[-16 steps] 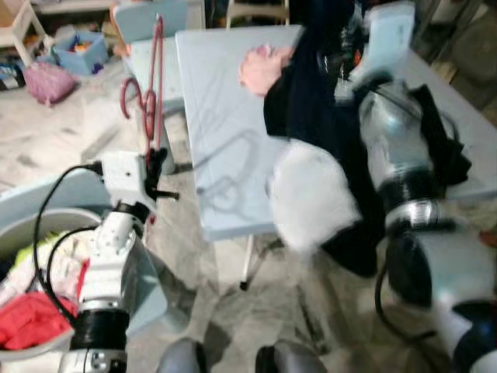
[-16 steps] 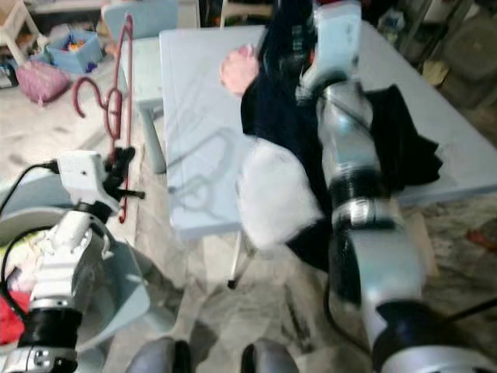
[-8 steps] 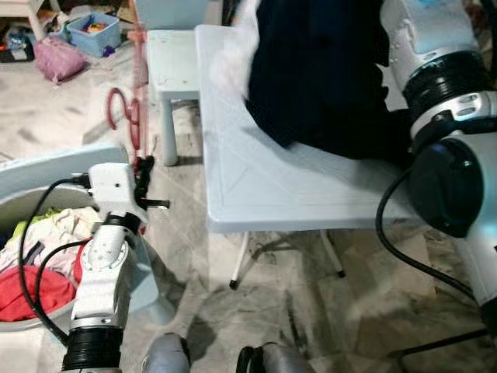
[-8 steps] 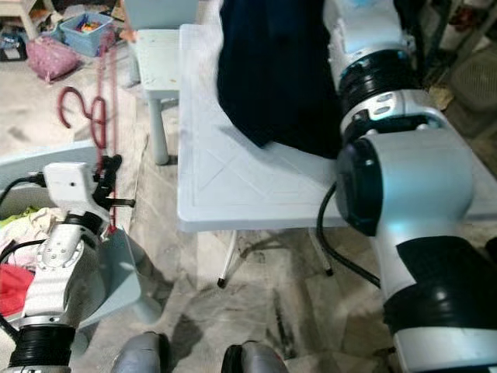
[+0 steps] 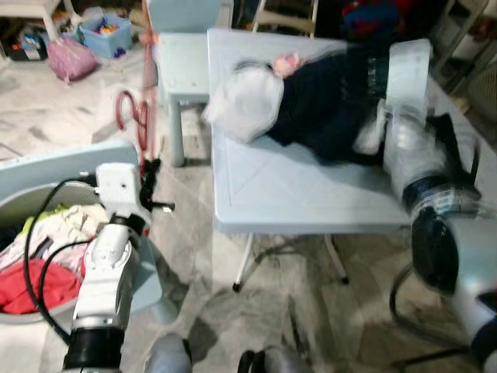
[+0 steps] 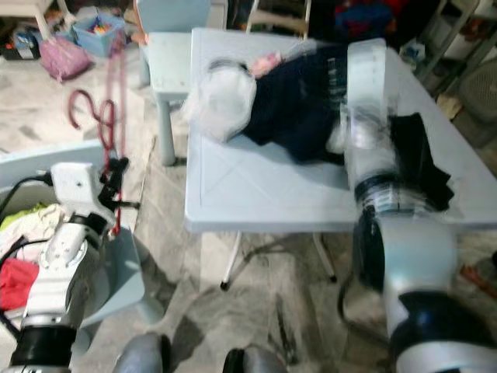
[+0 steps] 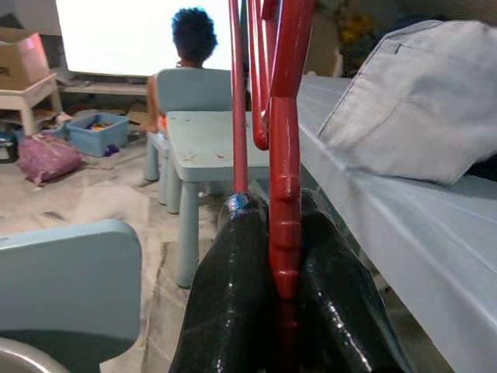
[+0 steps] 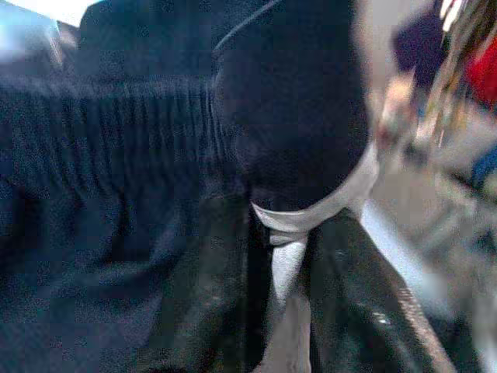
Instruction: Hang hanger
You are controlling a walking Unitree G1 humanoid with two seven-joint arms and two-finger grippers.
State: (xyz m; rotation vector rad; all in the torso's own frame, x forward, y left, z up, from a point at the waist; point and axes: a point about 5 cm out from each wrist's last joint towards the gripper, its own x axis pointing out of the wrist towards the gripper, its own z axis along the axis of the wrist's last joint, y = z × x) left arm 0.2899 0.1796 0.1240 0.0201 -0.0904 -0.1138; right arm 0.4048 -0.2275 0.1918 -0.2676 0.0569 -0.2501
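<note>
Left gripper (image 7: pixel 283 256) has its fingers clamped on the lower bar of the red plastic hanger (image 5: pixel 146 116), held upright beside the pale blue plastic counter (image 5: pixel 295 194), hook pointing left. Upright hold likely keeps the hanger clear of the counter edge and ready for a garment or rail.

Right gripper (image 8: pixel 279 256): fingers pinched on the dark navy garment with ribbed knit band (image 5: pixel 334 109), a white fabric edge caught between them. The garment lies spread on the counter, touching a light grey bundle of cloth (image 5: pixel 245 105); a small pink item (image 5: pixel 286 62) sits just behind. Right arm is blurred in the head views, so it is in motion. It looks to be lowering the garment and laying it out on the counter.

Grey laundry basket with mixed clothes (image 5: pixel 31 249) sits by the left arm. Pale blue small chair (image 5: pixel 182 54) stands beyond the hanger. A person (image 7: pixel 192 39) sits in the background. No rail in view.

Judgement: hanging not yet done; garment not on the hanger.
</note>
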